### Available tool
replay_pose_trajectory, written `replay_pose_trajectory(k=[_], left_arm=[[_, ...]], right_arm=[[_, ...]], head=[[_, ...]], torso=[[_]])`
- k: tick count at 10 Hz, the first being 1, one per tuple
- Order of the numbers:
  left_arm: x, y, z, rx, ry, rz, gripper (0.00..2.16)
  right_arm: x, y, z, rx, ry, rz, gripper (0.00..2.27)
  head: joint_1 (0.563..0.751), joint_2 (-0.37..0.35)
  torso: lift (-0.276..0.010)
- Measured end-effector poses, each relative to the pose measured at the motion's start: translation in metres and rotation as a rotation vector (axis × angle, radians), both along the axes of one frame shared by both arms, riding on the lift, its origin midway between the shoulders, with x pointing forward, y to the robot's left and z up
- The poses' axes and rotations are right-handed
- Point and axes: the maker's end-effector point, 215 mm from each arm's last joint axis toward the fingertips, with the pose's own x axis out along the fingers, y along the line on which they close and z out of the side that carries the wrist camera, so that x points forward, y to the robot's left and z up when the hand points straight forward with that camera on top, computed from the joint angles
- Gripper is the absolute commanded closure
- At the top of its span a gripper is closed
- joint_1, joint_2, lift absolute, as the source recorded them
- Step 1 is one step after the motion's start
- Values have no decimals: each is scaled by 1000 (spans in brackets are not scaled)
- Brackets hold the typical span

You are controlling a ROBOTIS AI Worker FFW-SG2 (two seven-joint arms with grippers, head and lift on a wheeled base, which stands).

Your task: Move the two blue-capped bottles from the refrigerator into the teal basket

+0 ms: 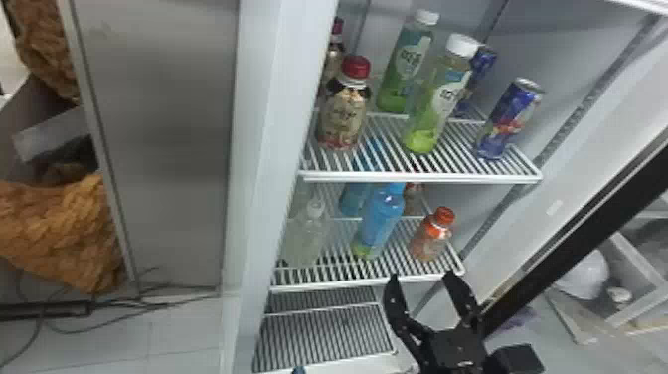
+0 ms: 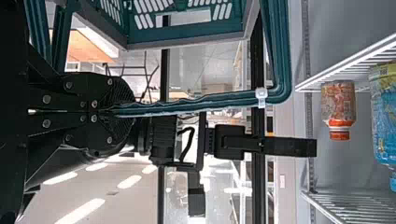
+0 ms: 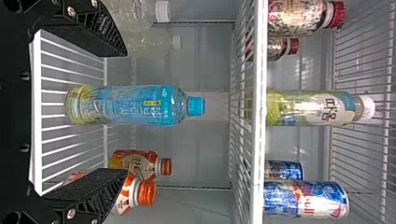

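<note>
At the middle shelf (image 1: 368, 284) of the refrigerator (image 1: 266, 149), holds the right jaws (image 1: 422, 275) spread wide, facing the front blue-capped bottle (image 1: 380, 219), upright with the second blue bottle (image 1: 353, 199) behind; has the left jaws (image 2: 130, 109) clenched on the handle (image 2: 281, 51) of the teal basket (image 2: 156, 35).

Soft light falls across the head view, with a glint on the blue-capped bottle (image 1: 380, 219) near centre. Long lights (image 2: 78, 211) glare at the left wrist view's lower left. Muted grey shade covers the right wrist view's middle.
</note>
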Motion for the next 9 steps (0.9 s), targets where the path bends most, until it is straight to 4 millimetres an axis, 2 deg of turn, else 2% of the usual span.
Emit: replay_pose_trajectory(k=[9], left_arm=[[1,-2,2,-4,-3,2,1138]], right_arm=[[60,-6,-24,-18,-20,2,125]], head=[[695,-350]], torso=[[-140]])
